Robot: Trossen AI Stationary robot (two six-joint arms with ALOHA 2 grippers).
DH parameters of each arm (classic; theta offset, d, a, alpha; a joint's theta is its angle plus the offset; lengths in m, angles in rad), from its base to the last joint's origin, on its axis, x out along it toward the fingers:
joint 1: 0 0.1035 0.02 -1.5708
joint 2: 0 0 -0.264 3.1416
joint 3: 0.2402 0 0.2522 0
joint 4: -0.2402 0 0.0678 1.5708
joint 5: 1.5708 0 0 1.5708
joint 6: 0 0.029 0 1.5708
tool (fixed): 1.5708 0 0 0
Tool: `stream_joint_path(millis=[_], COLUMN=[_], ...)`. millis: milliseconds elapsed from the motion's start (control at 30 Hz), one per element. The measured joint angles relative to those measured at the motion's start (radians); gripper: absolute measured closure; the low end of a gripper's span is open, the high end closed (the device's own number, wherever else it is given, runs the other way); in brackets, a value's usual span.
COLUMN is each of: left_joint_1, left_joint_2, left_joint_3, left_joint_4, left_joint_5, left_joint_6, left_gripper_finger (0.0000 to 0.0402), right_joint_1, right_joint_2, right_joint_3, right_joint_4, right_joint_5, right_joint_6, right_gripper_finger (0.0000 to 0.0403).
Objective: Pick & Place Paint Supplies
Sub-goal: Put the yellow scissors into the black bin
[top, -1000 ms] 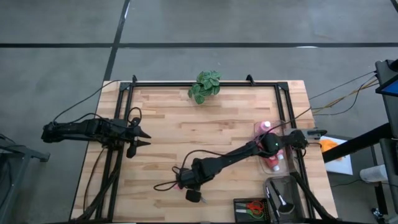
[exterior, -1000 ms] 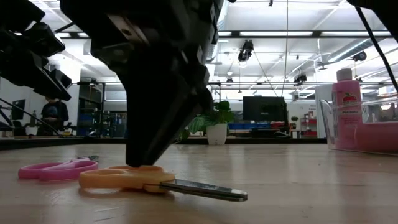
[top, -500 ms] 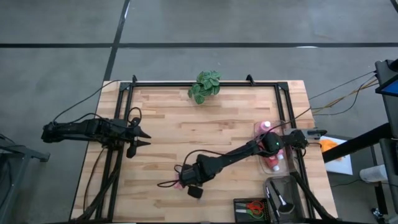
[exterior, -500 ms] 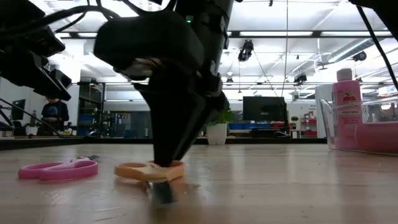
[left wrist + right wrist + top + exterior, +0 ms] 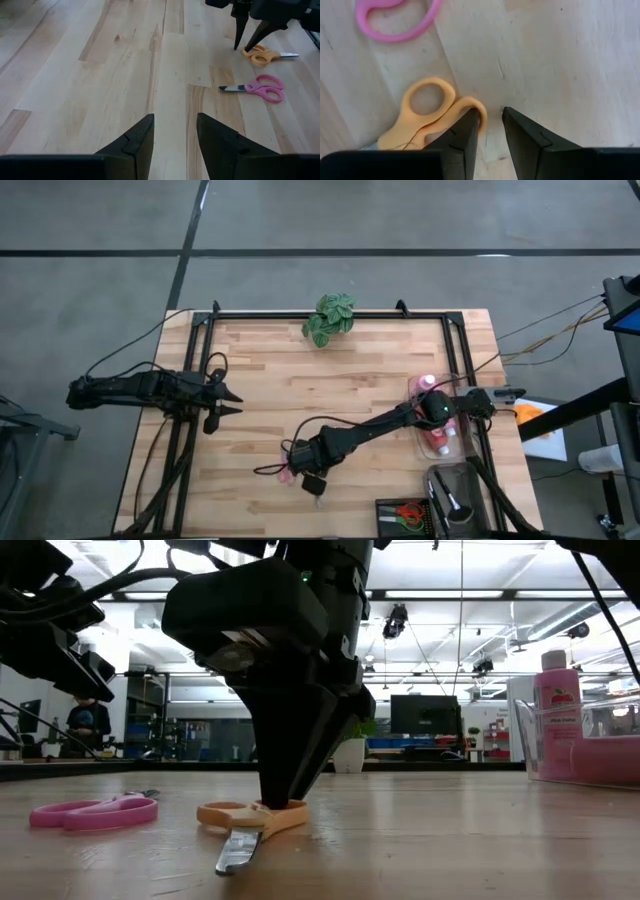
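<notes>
The right gripper (image 5: pixel 487 135), fingers narrowly parted and empty, should straddle the orange plastic-handled scissors' (image 5: pixel 427 117) loop beside one finger before squeezing.

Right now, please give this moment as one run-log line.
right pincer: down at orange scissors, one finger through handle loop | left pincer: waiting at table's left side | pink scissors: on table

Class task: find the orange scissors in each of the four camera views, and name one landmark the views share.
High view: not discernible; hidden under the right gripper.
Low view: orange scissors on the wood at the gripper's tips, blade toward the camera.
Left wrist view: far across the table.
Right wrist view: against one finger.
Shared landmark: pink scissors, lying alongside.
</notes>
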Motion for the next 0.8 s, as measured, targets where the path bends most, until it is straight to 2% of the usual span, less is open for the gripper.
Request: stream_joint_path(millis=[200,400,800], left_joint_1=[0.000,0.000,0.000], left_joint_2=[0.000,0.000,0.000], left_joint_3=[0.000,0.000,0.000], left_joint_4=[0.000,0.000,0.000], left_joint_5=[0.000,0.000,0.000], left_joint_6=[0.000,0.000,0.000], left_gripper_finger=[0.0252,0.0252,0.0252], right_joint_1=[-0.009,-0.014,-0.014], right_joint_2=[0.000,0.000,-0.002], right_joint_3=[-0.001,-0.002,-0.001], right_joint_4=[0.000,-0.002,0.004], right_joint_5=[-0.022,-0.033,-0.033], right_joint_6=[0.011,0.011,0.021], right_gripper_finger=[0.0319,0.0385,0.0385])
